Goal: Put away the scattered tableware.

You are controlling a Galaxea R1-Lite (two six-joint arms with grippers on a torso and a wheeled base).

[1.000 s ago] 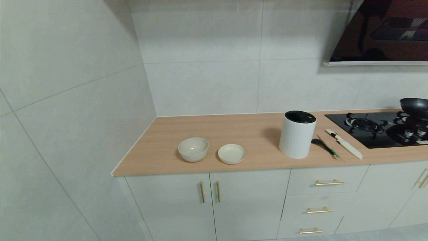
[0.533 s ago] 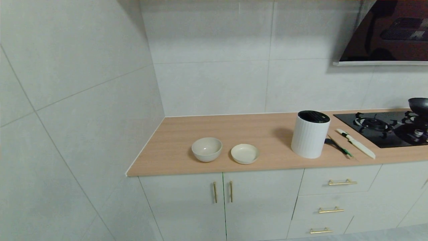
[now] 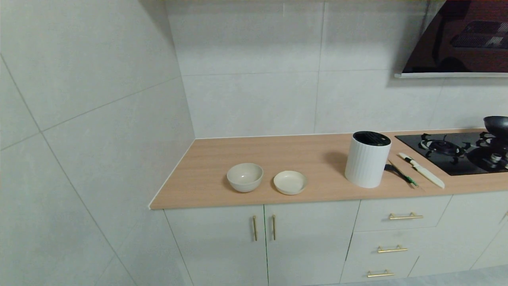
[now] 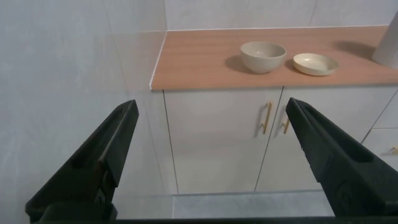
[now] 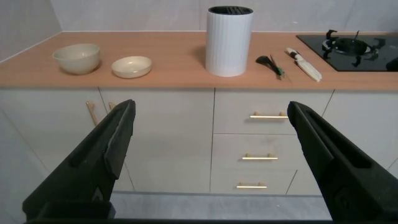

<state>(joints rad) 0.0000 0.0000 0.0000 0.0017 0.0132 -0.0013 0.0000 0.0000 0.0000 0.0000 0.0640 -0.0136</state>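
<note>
Right wrist view: right gripper [image 5: 208, 168] spread wide, empty, well short of white ribbed cylindrical holder [image 5: 229, 40]. Left gripper [image 4: 214, 168] likewise gaping, empty.

a deep cream ceramic bowl [image 3: 245, 177] sits upright near the front edge of the wooden countertop [image 3: 301, 153], with a shallow cream dish [image 3: 290, 182] just to its right. further right stands a white ribbed cylindrical holder [image 3: 367, 160] with a black slotted top. right of the holder lie a black spoon [image 3: 393, 168], green-tipped chopsticks [image 3: 405, 175] and a white-handled knife [image 3: 422, 171], all flat.
</note>
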